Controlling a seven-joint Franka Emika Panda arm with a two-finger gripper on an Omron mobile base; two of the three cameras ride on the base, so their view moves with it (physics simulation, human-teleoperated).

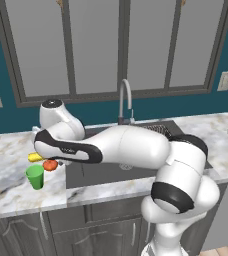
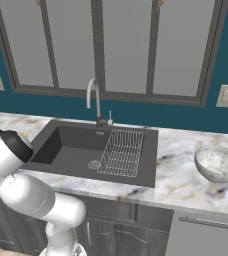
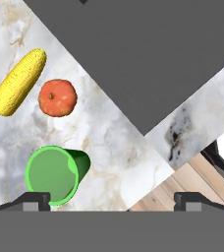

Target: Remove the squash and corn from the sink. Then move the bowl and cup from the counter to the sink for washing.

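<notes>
On the counter [image 1: 6, 175] left of the sink [image 2: 76, 145], three things stand close together: the corn cob [image 3: 16, 82] farthest out, the round squash [image 3: 57, 97] just beside it, and the green cup [image 3: 55, 173] a little nearer the front edge, upright with its mouth open to the hand view. Both vegetables are already out of the basin, so by my judgement the step in hand is fetching the cup.

The pincer [image 3: 112, 199] hangs above this group with its jaws spread fully wide and nothing between them. The cup sits toward the left fingertip rather than midway, so the hand should shift until the rim lies centred between the tips, then come straight down. The tumbler tapers and looks light; closing low on the wall, or over one side of the rim, would hold better than pinching near the top. The squash is near enough to be knocked, so keep the descent clear of it.

The basin holds just its wire rack [image 2: 121, 152], leaving room by the drain to set the cup down. Far right, the speckled bowl [image 2: 218, 162] waits on the counter, well apart from the rest.
</notes>
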